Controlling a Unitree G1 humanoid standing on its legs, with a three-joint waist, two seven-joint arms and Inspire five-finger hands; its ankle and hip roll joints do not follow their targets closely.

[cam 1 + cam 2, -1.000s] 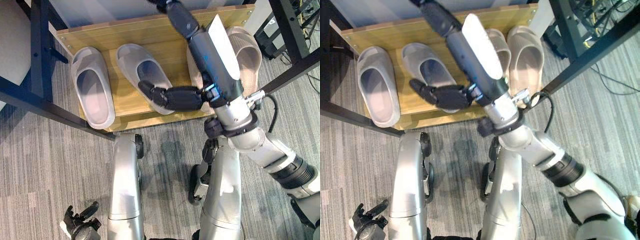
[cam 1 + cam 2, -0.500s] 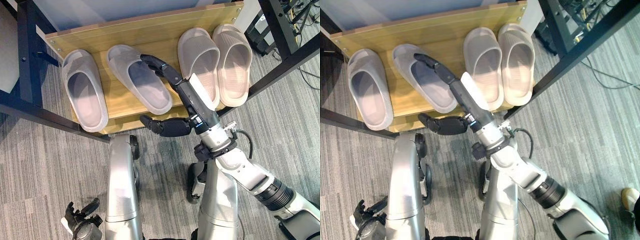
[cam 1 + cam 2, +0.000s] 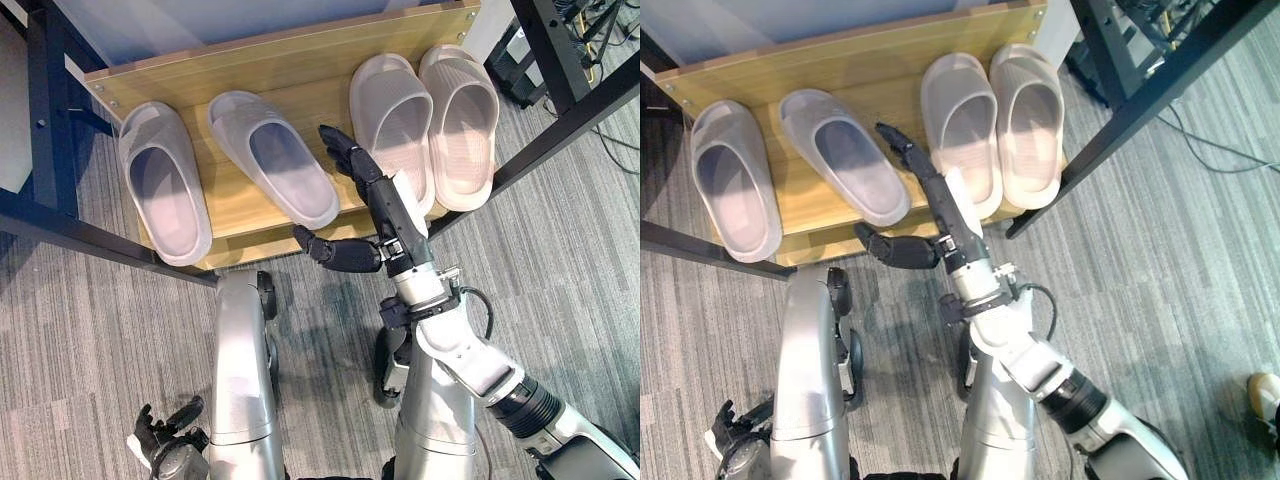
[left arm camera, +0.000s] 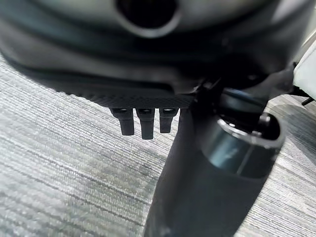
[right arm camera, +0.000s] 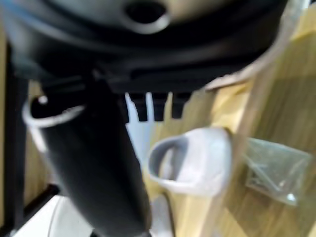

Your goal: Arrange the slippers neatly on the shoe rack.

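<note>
Left eye view: four slippers lie on the wooden shoe rack (image 3: 290, 60). Two grey slippers are at the left: one (image 3: 160, 180) straight near the left edge, one (image 3: 272, 155) angled, its heel near the front edge. Two beige slippers (image 3: 392, 125) (image 3: 462, 120) touch side by side at the right, heels over the front edge. The right hand (image 3: 345, 160) hovers spread, holding nothing, above the bare wood between angled grey and beige. The left hand (image 3: 160, 445) hangs low over grey carpet (image 3: 80, 340), fingers loosely open.
</note>
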